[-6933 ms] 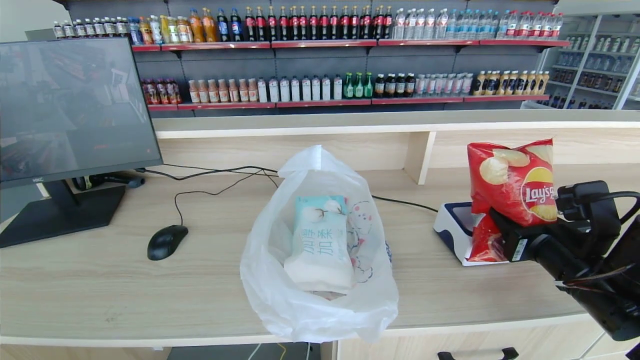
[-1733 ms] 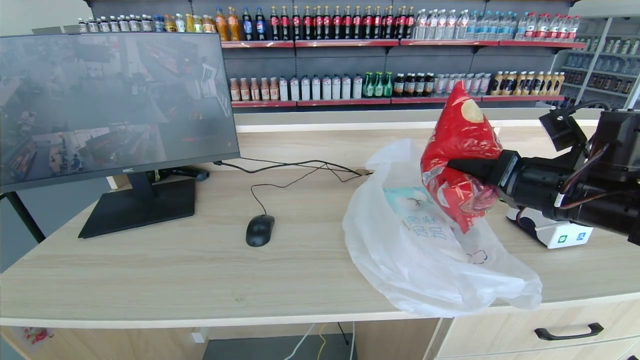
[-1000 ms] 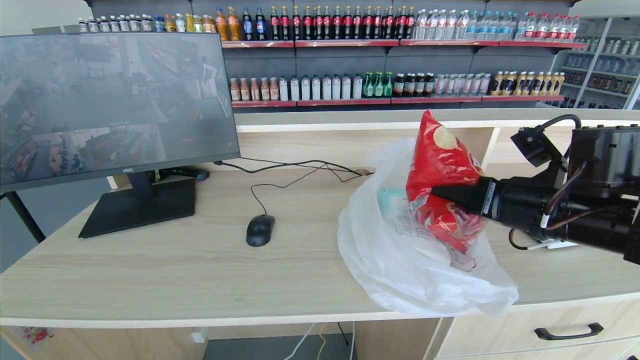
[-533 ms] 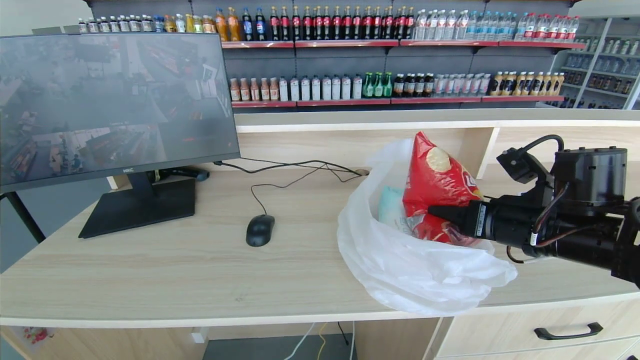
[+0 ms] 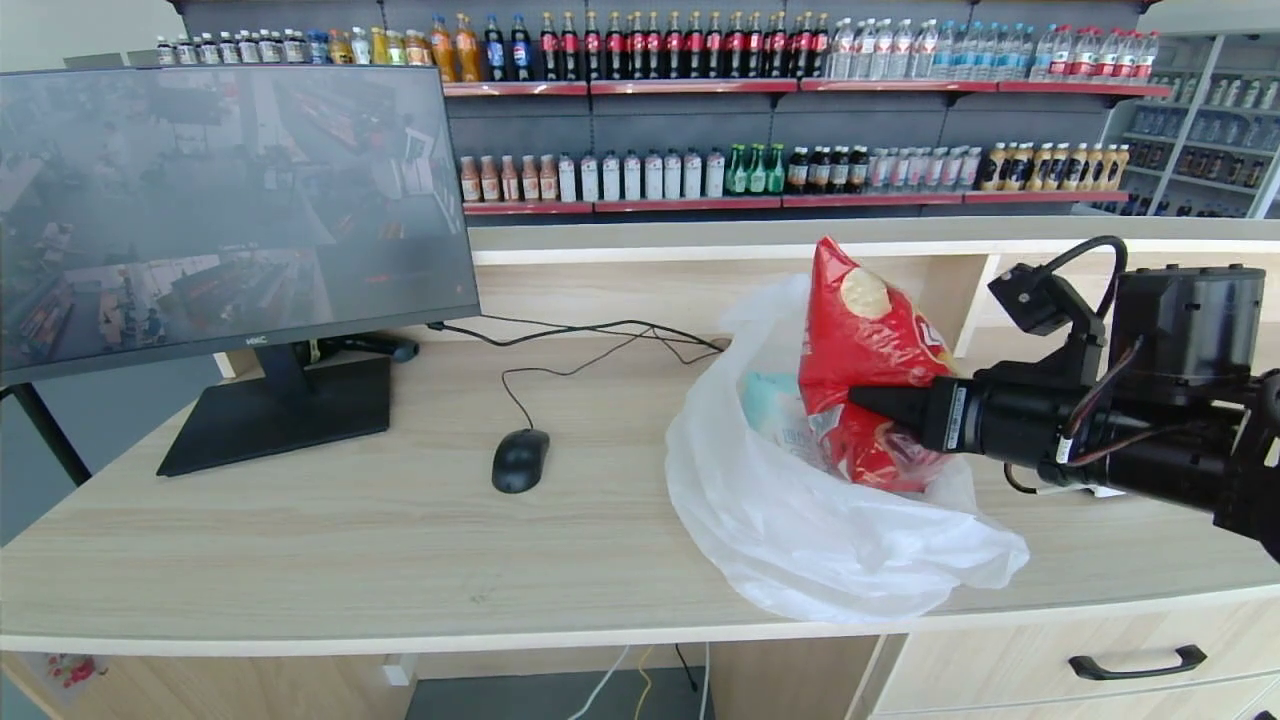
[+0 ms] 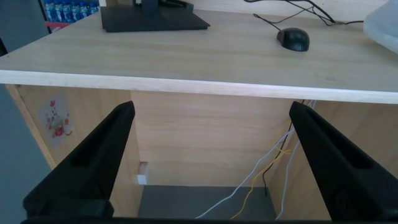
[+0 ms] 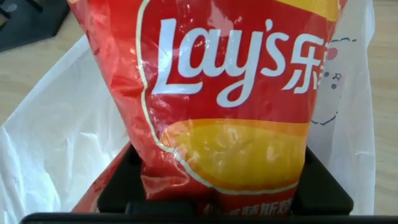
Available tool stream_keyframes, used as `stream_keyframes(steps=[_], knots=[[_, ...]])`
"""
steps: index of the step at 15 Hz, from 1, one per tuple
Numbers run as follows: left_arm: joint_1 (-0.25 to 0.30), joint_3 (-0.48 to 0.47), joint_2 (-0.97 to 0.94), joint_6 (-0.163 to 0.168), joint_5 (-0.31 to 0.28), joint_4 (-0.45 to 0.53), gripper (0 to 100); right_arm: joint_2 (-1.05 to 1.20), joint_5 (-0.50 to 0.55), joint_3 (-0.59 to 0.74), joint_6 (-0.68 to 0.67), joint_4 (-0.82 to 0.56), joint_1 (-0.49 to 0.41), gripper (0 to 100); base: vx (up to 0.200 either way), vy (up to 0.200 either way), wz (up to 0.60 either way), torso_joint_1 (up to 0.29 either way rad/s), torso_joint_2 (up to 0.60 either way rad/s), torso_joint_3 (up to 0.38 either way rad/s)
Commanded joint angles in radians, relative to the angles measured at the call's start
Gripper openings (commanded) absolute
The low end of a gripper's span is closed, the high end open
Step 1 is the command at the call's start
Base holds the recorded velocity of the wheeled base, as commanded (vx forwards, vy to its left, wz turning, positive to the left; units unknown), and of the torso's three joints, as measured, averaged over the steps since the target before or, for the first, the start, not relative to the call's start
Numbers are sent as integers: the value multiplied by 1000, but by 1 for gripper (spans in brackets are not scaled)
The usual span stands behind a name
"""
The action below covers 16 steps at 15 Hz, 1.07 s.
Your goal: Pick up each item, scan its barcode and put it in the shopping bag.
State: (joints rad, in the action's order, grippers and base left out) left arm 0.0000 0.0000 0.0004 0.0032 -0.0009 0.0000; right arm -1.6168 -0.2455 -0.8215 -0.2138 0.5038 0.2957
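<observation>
Shopping bag (image 5: 800,540), the white plastic one you are filling, lies slumped on the right half of the table (image 5: 350,540). That long pale wooden table is the biggest thing before you, running right across the head view with a raised ledge along its back. Next in size is the dark monitor (image 5: 230,200), standing on a flat black foot at the table's left rear. The shopping bag's mouth gapes upward and toward the back, and its crumpled lower fold reaches the table's front edge. You have the red chip bag (image 5: 865,340) standing nearly upright in that mouth, its lower part sunk behind the plastic and its top sticking up above the rim. You cannot tell whether its bottom rests on anything. Your right end effector (image 5: 870,400) comes in level from the right and is clamped on the chip bag about its middle. The right wrist view shows a black finger on either side of the red foil. Your left end effector (image 6: 211,109) hangs low in front of the table, just above the level of its top, with its fingers spread wide and nothing between them. Inside the shopping bag, just left of the chip bag, a pale blue-green soft pack (image 5: 770,405) shows through the opening. A black mouse (image 5: 520,460) sits on the table between the monitor and the shopping bag, apart from both, and its thin cable (image 5: 590,345) runs toward the back.
</observation>
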Motion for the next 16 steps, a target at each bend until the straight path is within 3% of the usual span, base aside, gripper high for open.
stream_keyframes(steps=[1,4,9,16], knots=[[0,0,0,0,-1,0,100,2,2,-119,1,10,13,0,0,0,0,0,0,0],[0,0,0,0,-1,0,100,9,0,-202,-24,-73,52,0,0,0,0,0,0,0],[0,0,0,0,1,0,100,-8,84,-61,-148,-116,118,0,0,0,0,0,0,0],[0,0,0,0,1,0,100,-72,109,-62,-174,-114,117,0,0,0,0,0,0,0]])
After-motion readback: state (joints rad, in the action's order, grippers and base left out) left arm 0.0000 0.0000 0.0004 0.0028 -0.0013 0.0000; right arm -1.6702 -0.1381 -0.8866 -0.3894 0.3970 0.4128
